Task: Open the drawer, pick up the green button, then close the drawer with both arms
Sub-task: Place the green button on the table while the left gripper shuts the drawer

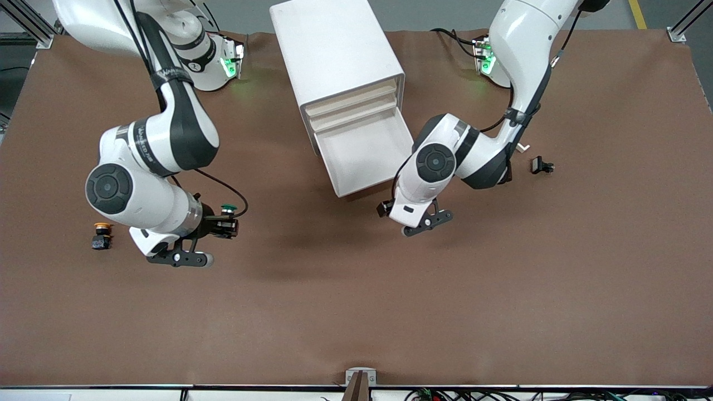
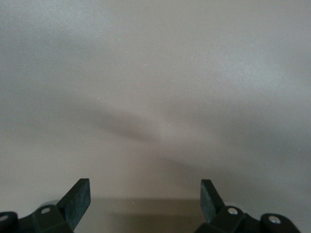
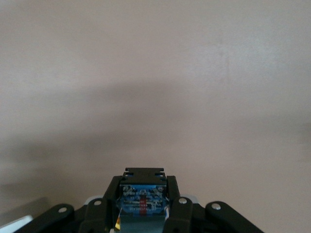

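Front view coverage runs from the right arm's end of the table, where a yellow-capped button [image 1: 102, 235] is seen standing on the brown table [image 1: 356, 312], just beside the right arm [image 1: 150, 167], which is bent low with its forearm held nearly level. The right gripper [image 1: 227, 225] is pinched onto the button [image 1: 228, 210], whose green cap is shown pointing up while its base is largely hidden between the fingers; it is held above bare table, well apart from the cabinet [image 1: 334, 50]. In the right wrist view only the blue-and-black base [image 3: 144, 196] is made out. At the middle, the drawer [image 1: 362, 150], the lowest one, is seen pulled out and tilted toward the table. The left arm [image 1: 462, 156] is folded down beside the drawer, and the left gripper [image 1: 384, 209] is mostly covered by its own wrist; its fingers [image 2: 77, 199] are shown spread wide over plain surface in the left wrist view. A small black object [image 1: 541, 166], too small to be identified, lies toward the left arm's end.
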### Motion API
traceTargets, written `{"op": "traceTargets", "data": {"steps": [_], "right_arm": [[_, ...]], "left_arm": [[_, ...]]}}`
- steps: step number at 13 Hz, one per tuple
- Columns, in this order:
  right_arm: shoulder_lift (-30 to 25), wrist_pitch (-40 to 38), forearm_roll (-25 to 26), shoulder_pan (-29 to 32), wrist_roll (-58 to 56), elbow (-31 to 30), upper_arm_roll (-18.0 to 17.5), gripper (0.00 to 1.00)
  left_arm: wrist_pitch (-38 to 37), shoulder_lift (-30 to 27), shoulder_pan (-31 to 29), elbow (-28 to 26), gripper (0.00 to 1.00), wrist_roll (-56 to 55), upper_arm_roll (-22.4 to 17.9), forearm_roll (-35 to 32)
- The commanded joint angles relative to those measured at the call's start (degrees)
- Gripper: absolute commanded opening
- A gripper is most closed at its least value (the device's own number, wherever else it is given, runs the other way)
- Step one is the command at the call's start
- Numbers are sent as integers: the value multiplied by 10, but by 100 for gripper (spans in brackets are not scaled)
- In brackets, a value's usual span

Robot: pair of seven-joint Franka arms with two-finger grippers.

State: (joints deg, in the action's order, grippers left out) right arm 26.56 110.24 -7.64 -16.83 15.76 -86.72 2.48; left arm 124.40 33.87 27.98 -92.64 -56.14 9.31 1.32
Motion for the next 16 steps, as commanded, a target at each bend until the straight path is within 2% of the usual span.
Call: {"op": "traceTargets", "data": {"steps": [1, 3, 6, 9, 14, 16], "right_arm": [[-36, 23, 17, 28, -38, -63, -9, 0], [-40, 71, 68, 45, -42, -117, -10, 0], [-35, 124, 72, 69, -54, -152, -10, 0], [-34, 218, 73, 87, -70, -215, -11, 0], [-27, 291, 73, 113, -71, -264, -10, 0], [-10, 295, 74, 123, -80, -263, -10, 0]], "left_arm": [[17, 9, 22, 9, 100, -10, -1, -12], [22, 19, 31, 6, 100, -27, -2, -19], [22, 17, 48, 0, 100, -25, -2, -28], [36, 17, 64, -5, 100, -25, -3, -37], [81, 24, 74, -23, 100, -31, -2, -38], [82, 30, 75, -23, 100, -32, -2, -38]]}}
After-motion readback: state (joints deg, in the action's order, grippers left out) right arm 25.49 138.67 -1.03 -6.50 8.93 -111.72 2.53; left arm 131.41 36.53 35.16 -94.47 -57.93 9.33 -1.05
